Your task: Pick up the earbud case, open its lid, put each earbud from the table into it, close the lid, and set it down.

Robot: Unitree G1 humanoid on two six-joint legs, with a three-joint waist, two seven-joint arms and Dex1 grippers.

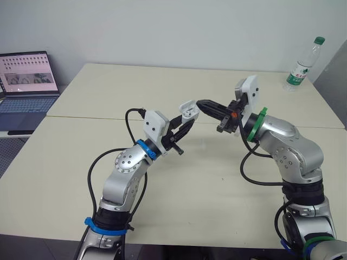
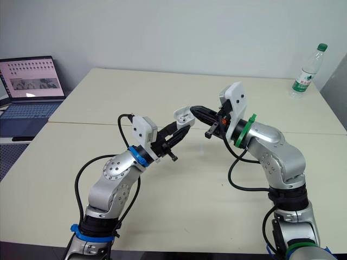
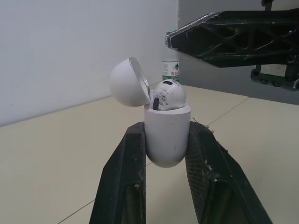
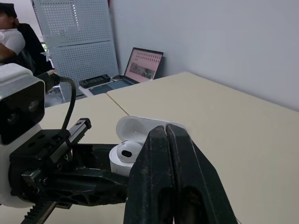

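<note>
My left gripper (image 1: 187,122) is shut on the white earbud case (image 3: 167,135), holding it upright above the middle of the table. Its lid (image 3: 128,88) is hinged open. One white earbud (image 3: 168,95) sits in the case, its rounded head sticking out of the top. My right gripper (image 1: 201,104) is shut, with nothing visible between its fingers. Its tips hover just beside the open lid, on the case's right. From the right wrist, the case (image 4: 125,155) lies just behind those closed fingertips (image 4: 164,133).
A beige table (image 1: 108,179) with a seam across its middle carries everything. A plastic water bottle (image 1: 301,66) stands at the far right corner. An open laptop (image 1: 27,86) sits on a lower surface to the left. A person (image 4: 10,32) sits beyond the table.
</note>
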